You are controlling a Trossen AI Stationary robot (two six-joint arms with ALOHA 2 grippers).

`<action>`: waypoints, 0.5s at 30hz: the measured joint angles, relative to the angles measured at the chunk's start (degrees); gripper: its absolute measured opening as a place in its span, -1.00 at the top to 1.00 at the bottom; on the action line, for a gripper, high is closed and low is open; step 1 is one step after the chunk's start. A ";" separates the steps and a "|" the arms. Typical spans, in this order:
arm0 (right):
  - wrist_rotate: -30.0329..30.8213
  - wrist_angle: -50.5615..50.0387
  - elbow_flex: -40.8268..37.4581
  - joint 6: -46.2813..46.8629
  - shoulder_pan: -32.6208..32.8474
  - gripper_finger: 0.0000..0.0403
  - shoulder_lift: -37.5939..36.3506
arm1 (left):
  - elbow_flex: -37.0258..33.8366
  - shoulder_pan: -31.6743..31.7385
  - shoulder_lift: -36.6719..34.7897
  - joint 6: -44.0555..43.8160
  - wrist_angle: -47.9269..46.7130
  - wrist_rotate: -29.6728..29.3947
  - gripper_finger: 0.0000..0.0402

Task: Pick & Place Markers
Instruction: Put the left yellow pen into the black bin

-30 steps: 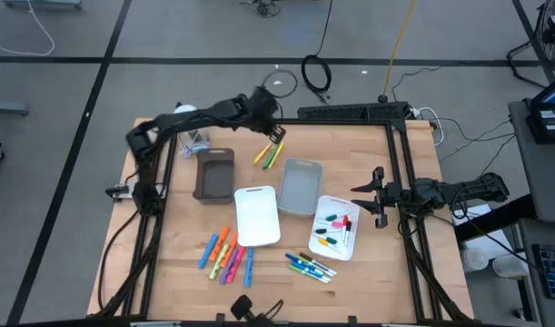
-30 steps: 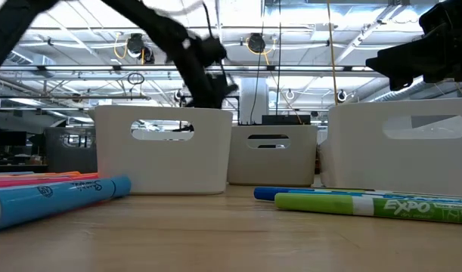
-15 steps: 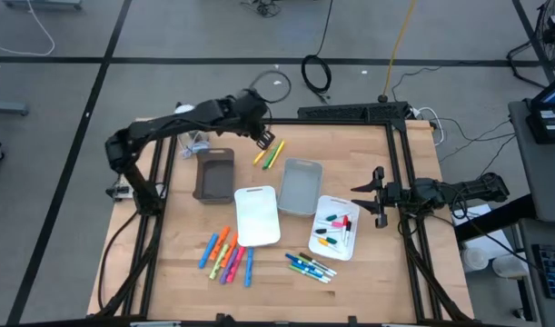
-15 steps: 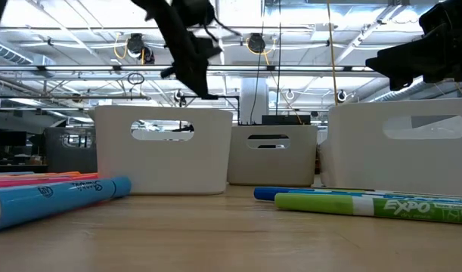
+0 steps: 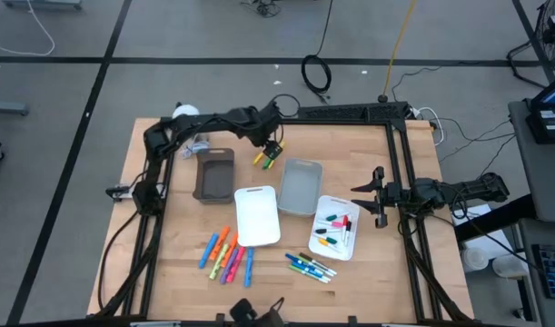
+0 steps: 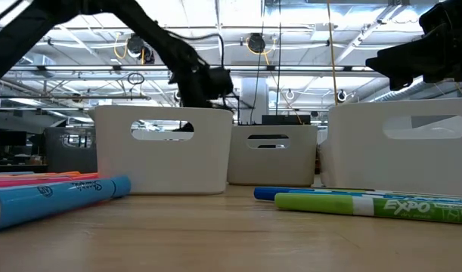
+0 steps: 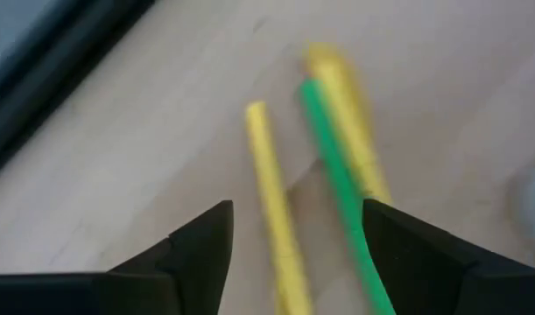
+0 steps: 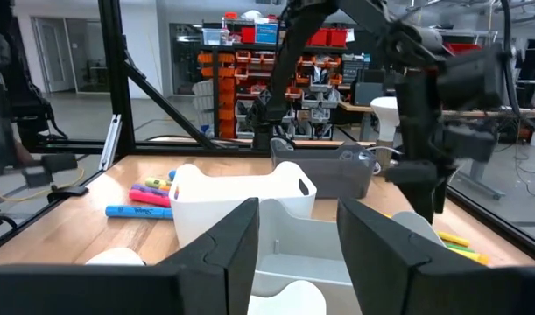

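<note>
Yellow marker [image 7: 274, 219] between open jaws.

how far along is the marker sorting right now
Early. Done: a few markers already lie in the white tray nearest the right arm. In hand: nothing yet; the left gripper is open above the yellow and green markers at the far side of the table, a yellow one between its fingers. Left: that group, the orange, pink and blue cluster and the blue-green group. The right gripper waits open at the table's edge.
</note>
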 joint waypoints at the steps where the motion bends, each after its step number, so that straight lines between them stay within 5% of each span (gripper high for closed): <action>1: 0.00 0.00 0.00 0.00 0.02 0.29 0.00 | 0.00 0.42 0.60 -0.23 -0.31 0.58 -0.26; 15: 0.00 0.00 0.00 0.00 0.00 0.28 0.00 | -0.19 -0.26 2.31 0.20 -7.55 1.78 0.03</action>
